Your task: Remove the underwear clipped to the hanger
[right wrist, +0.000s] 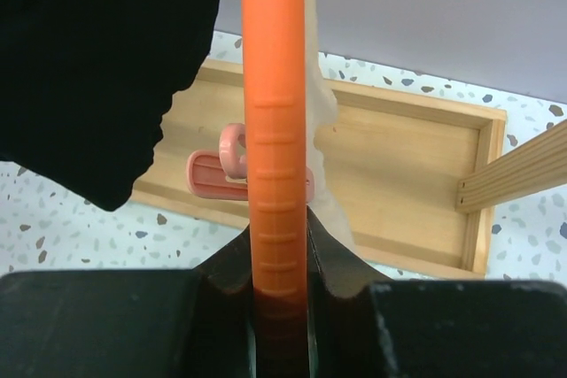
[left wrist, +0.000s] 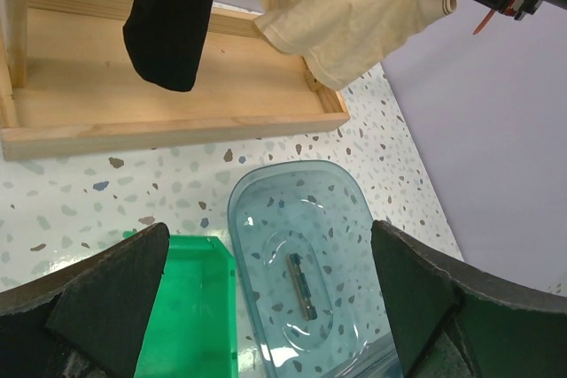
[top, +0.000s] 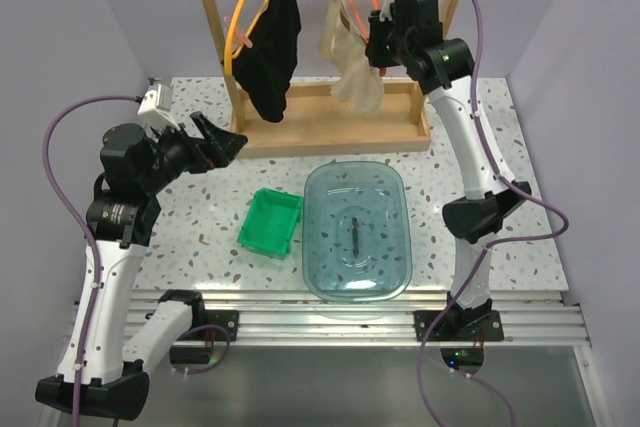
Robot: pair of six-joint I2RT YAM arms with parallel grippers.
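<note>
1. Beige underwear [top: 352, 62] is hanging high on the wooden rack [top: 330, 127] in the top view, w/ the right gripper [top: 378, 32] pressing in at its upper edge. Black underwear [top: 270, 47] is dangling just left of it. Left gripper [top: 218, 139] is hovering high over the table [top: 200, 217], well apart from both garments
2. Left wrist view: the fingers [left wrist: 115, 298] are gaping wide, holding nothing. Both garments are hanging above the rack base
3. Right wrist view: the jaws are pinching narrow on the orange hanger [right wrist: 275, 130]. A pink clip [right wrist: 221, 170] is showing behind it
4. Judging from this, the right arm is prob. steadying the hanger, so the left should be staying still & the right moving the hanger to the right smoothly, not yanking, so the rack isn't tipping
</note>
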